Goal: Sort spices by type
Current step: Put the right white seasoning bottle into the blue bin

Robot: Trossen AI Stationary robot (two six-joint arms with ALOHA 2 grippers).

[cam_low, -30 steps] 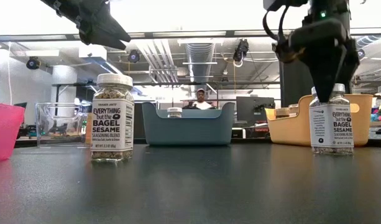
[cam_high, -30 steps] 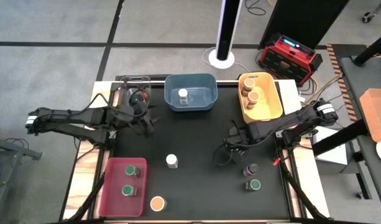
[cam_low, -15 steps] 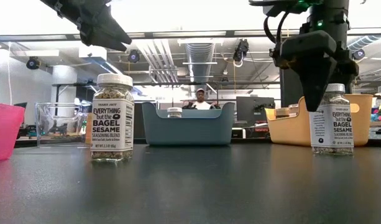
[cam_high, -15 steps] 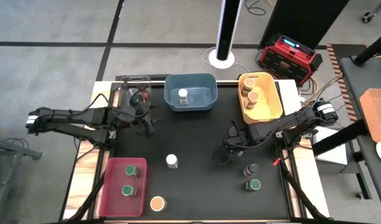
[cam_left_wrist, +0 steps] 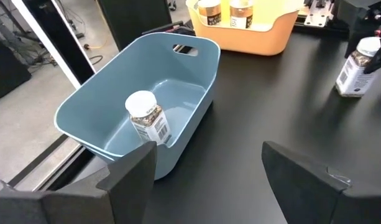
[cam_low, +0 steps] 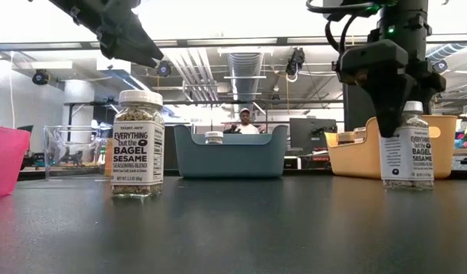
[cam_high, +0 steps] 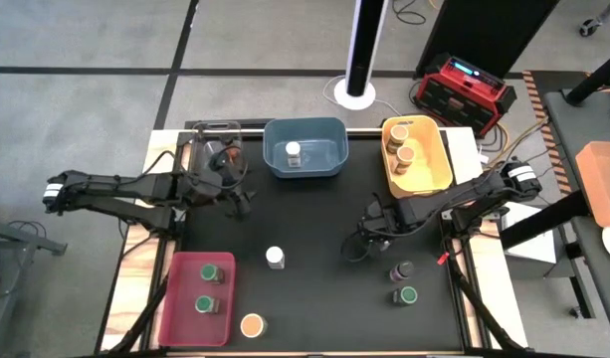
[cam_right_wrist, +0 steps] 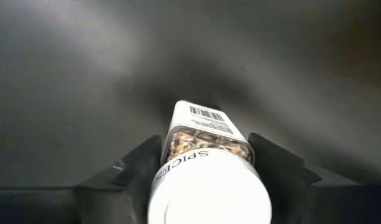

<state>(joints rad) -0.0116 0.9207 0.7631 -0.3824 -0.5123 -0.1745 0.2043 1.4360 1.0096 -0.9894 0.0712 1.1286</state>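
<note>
A white-lidded spice jar (cam_low: 405, 148) stands upright on the black table under my right gripper (cam_high: 368, 235). In the right wrist view the open fingers stand on either side of this jar (cam_right_wrist: 209, 149), below its lid. A second white-lidded jar (cam_high: 275, 257) stands alone at mid table and also shows in the low view (cam_low: 138, 144). My left gripper (cam_high: 241, 196) is open and empty above the table, near the blue bin (cam_high: 305, 164). That bin holds one white-lidded jar (cam_left_wrist: 146, 118). My right gripper comes at the jar from above, one finger (cam_right_wrist: 137, 165) on each side of the body below the lid. I cannot tell whether the fingers touch it. The jar stands upright with its base on the table.
The red bin (cam_high: 185, 313) at the near left holds two green-lidded jars. A tan-orange-lidded jar (cam_high: 252, 325) stands beside it. A dark-lidded jar (cam_high: 401, 270) and a green-lidded jar (cam_high: 407, 295) stand near right. The yellow bin (cam_high: 434, 169) holds tan-lidded jars. The clear bin (cam_high: 213, 134) is far left.
My right gripper has shifted a little down and toward the table's left over the jar, so the lid now shows in the low view. The jar has stayed standing in place. My left gripper has edged slightly toward the table's right.
</note>
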